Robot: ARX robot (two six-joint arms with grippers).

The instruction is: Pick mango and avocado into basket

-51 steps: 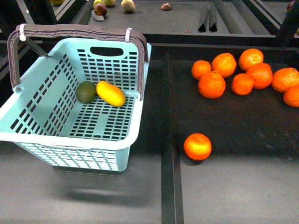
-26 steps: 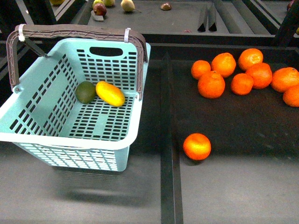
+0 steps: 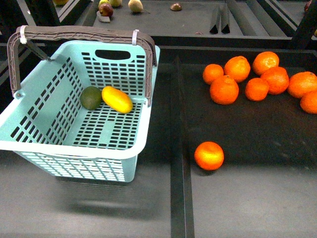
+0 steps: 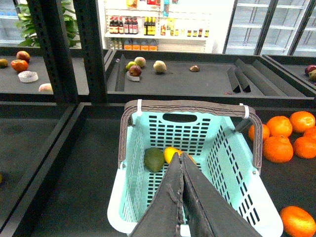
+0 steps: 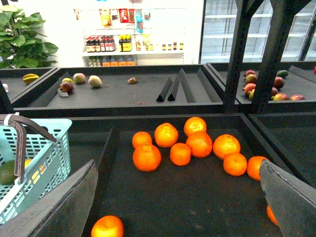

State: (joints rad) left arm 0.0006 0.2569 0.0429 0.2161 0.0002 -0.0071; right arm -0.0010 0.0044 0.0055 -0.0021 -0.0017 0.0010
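a cluster of oranges (image 3: 257,79) lies on the dark shelf (image 3: 247,198) to the right of the basket (image 3: 74,144), and 1 lone orange (image 3: 209,155) sits apart from them, nearer the front, just right of the raised divider (image 3: 177,148) that separates the 2 shelf sections. the basket stands on the left section with its grey-brown handle (image 3: 84,34) swung up over the far rim, a white zip tie (image 3: 135,37) at the right end of the grip and another at the left end. on the further shelf behind, a few small fruits (image 3: 116,6) lie near a pair of folded dark dividers (image 3: 220,20). nothing covers the basket's open top.

inside the basket the mango (image 3: 117,99) and the avocado (image 3: 91,97) lie touching each other on the slotted floor, toward the far wall, avocado on the left.

neither arm appears in the front view. the left gripper (image 4: 181,197) hangs above the basket's near side, pointing down into it, its 2 fingers pressed together with nothing between them. the right gripper (image 5: 182,197) is over the orange section with its fingers (image 5: 64,202) spread wide apart and empty.

in the left wrist view the closed fingers hide part of the mango. the right wrist view shows only a corner of the basket, with a sliver of the avocado at the edge. the rightmost oranges are cut off by the front view's border.
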